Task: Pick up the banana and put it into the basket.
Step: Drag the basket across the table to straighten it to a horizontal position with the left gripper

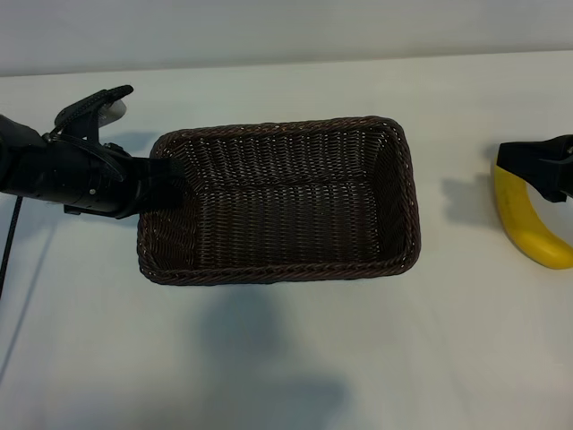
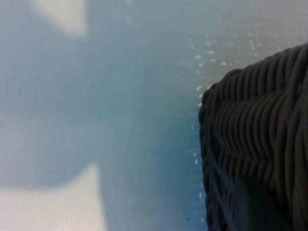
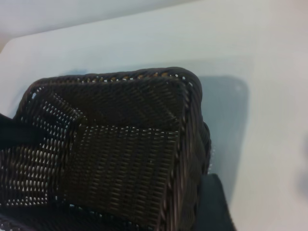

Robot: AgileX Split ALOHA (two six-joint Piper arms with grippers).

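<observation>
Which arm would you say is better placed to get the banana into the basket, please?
The right. Its gripper is already on the banana's side, right of the wicker basket. The left gripper sits at the basket's left rim.

White table (image 1: 295,358), plain and matte, stretched across the whole exterior view to a pale wall at the far edge. Bore 1 dark-brown woven basket (image 1: 277,269) near the middle, rectangular, upright, its base flat on the surface. Seemed also to bear 1 yellow banana (image 1: 528,228) at the right edge, well apart from the basket, though contact with the surface could not be confirmed. Carried soft grey shadows beside and in front of the basket.
</observation>
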